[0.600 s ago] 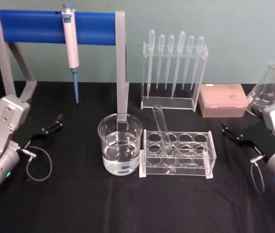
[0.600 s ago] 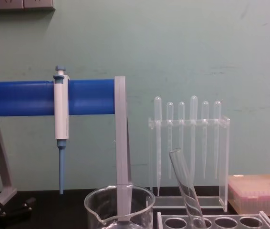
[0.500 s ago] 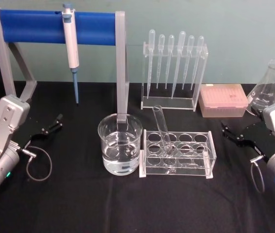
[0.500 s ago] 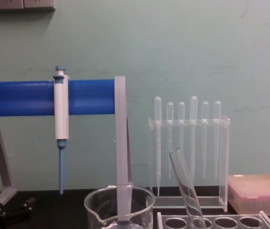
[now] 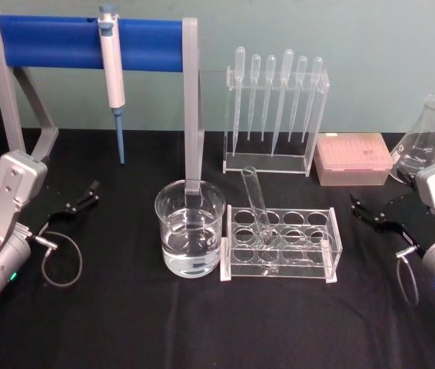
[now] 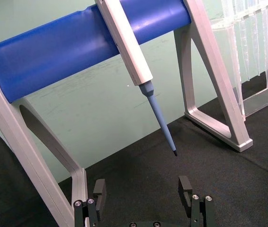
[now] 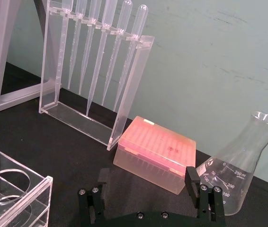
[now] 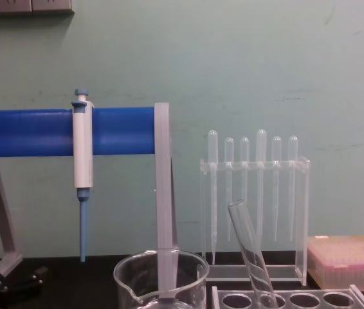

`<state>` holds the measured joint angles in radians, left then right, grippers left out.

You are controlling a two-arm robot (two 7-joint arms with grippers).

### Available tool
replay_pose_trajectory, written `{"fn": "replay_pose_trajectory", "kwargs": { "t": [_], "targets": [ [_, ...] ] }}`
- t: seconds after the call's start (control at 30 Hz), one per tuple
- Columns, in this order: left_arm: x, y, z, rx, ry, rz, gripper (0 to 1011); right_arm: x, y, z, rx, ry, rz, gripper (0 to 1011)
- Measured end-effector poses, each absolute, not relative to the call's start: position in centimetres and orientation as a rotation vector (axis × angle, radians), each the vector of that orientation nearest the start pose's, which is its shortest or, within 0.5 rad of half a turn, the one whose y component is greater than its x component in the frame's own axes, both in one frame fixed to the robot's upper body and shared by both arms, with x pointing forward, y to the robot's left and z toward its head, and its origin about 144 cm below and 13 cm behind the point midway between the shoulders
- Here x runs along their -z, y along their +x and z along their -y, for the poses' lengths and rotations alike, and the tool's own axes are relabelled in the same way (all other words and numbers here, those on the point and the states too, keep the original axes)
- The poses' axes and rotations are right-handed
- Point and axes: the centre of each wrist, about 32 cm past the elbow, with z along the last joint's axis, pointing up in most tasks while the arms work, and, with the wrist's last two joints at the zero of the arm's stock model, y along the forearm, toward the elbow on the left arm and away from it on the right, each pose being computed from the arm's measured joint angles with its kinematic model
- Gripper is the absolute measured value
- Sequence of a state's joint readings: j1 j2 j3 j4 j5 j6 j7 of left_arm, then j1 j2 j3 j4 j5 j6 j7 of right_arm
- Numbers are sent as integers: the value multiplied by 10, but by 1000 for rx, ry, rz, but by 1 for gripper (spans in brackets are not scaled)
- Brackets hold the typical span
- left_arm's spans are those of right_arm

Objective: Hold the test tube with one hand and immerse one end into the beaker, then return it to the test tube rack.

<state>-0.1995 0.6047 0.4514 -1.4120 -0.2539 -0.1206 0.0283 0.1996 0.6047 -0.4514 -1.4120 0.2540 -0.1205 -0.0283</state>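
Black left gripper (image 5: 79, 201) and right gripper (image 5: 365, 211) sit low at either side, both spread wide.

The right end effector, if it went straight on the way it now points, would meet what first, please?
Probably the pink tip box, which sits between the open fingers of the right end effector in its wrist view, with bare table before it; height and depth are hard to judge.

Test tube (image 8: 251, 254) leans in the rack (image 8: 321, 295) beside the beaker (image 8: 163, 278)
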Motion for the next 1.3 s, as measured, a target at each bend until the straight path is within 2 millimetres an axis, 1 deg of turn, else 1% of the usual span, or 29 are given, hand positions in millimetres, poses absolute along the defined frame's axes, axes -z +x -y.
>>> {"fn": "replay_pose_trajectory", "kwargs": {
  "t": [0.63,0.7,0.8,0.83,0.93,1.0,1.03,1.13,1.17,1.23,1.27,1.3],
  "targets": [
    [-1140,489,-310,-1248,304,285,1000,-1140,488,310,1248,-304,285,1002],
    [-1140,489,-310,-1248,304,285,1000,-1142,484,309,1246,-298,291,1002],
    [-1140,489,-310,-1248,304,285,1000,-1146,473,307,1243,-292,305,1002],
    [-1140,489,-310,-1248,304,285,1000,-1150,465,306,1238,-290,312,1002],
    [-1140,489,-310,-1248,304,285,1000,-1156,452,304,1224,-287,320,1002],
    [-1140,489,-310,-1248,304,285,1000,-1162,440,302,1202,-282,318,1002],
    [-1140,489,-310,-1248,304,285,1000,-1168,432,300,1168,-277,306,1002],
    [-1140,489,-310,-1248,304,285,1000,-1176,425,298,1090,-268,267,1002],
    [-1140,489,-310,-1248,305,285,1000,-1179,423,297,1059,-264,254,1002],
    [-1140,489,-310,-1248,305,285,1000,-1189,421,291,925,-259,192,1002],
    [-1140,489,-310,-1248,304,285,1000,-1189,421,291,925,-259,192,1002],
    [-1140,489,-310,-1248,304,285,1000,-1194,423,288,859,-260,166,1002]
  ]
}}
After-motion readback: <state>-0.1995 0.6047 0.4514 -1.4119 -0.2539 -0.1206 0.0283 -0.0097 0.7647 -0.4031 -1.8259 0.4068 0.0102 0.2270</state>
